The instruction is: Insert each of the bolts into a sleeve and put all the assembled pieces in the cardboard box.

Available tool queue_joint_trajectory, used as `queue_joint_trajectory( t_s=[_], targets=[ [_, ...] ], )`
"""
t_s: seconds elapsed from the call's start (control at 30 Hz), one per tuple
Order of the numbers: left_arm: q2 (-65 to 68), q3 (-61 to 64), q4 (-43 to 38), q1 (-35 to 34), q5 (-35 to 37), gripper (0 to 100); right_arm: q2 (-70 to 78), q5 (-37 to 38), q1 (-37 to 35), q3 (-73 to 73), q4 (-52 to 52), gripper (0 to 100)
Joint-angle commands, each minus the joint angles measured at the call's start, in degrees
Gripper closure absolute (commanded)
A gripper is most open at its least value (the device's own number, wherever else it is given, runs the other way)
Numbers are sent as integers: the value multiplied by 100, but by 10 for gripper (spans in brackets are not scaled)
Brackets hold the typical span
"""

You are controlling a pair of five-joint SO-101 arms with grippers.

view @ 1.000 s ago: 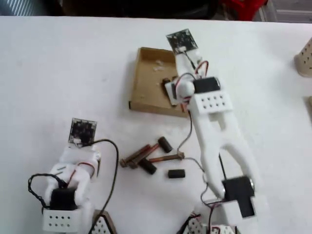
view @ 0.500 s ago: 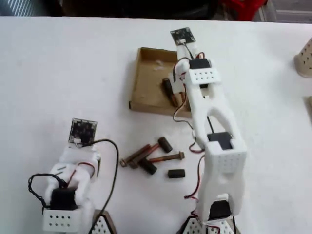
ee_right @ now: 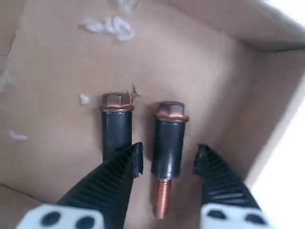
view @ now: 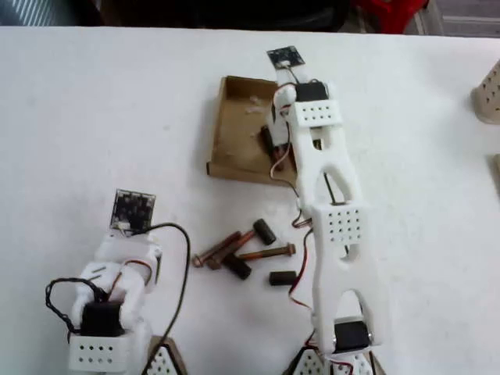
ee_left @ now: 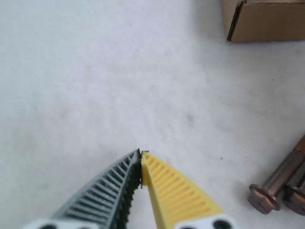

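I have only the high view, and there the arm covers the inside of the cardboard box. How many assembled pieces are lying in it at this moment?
Observer: Two. One assembled piece and a second piece lie side by side on the floor of the cardboard box.
Operator: Does the right gripper hold one of them?
Observer: No. The right gripper is open and straddles the second piece, with a gap on each side.
Operator: And the left gripper, is it open too?
Observer: No. The left gripper is shut on nothing, over the table, not far from a loose bolt.
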Motion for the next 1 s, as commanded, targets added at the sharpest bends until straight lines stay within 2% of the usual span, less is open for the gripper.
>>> queue_joint_trajectory(
  t_s=[0.0, 0.17, 0.3, 0.43, 0.5, 0.6, 0.97],
  targets=[
    [-48, 9, 35, -31, -79, 976, -4, 79, 57, -1073, 558, 873],
    [-48, 9, 35, -31, -79, 976, -4, 79, 13, -2251, 1587, 875],
    [-48, 9, 35, -31, -79, 976, -22, 79, 75, -2391, 1587, 882],
    [-48, 9, 35, -31, -79, 976, -233, 79, 84, -2374, 1587, 977],
    [-48, 9, 35, -31, -79, 976, -479, 79, 75, -2242, 1596, 978],
    [-48, 9, 35, -31, -79, 976, -1156, 79, 13, -1380, 1596, 943],
    [-48, 9, 35, -31, -79, 976, -4567, 79, -479, 2989, 1560, 940]
  ],
)
